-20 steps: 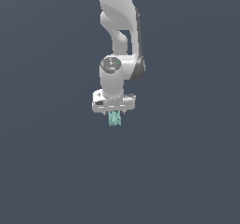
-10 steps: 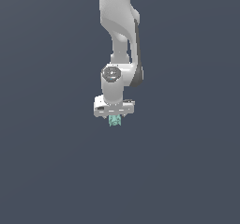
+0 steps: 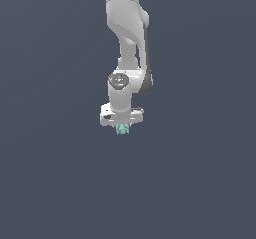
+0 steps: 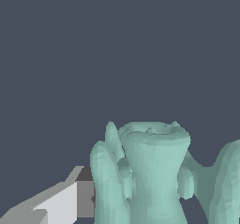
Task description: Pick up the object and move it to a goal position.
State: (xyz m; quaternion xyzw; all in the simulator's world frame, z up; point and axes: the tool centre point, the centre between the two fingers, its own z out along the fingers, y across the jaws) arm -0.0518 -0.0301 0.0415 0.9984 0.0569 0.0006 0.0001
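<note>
Panda arm (image 3: 127, 43) — object (image 3: 121, 129) held
Jaws clenched on object; it sits no higher than before — long axis upright, flared end away from wrist.

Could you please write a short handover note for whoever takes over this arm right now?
Gripper: shut on the object, with one finger showing against its side in the wrist view.
Object: a small pale teal piece held below the white hand, with only plain grey surroundings visible in the exterior view.
Done: the pick, as far as the views show.
Left: carry it to the goal and release. No goal marker is visible in either view, so confirm its position first.
</note>
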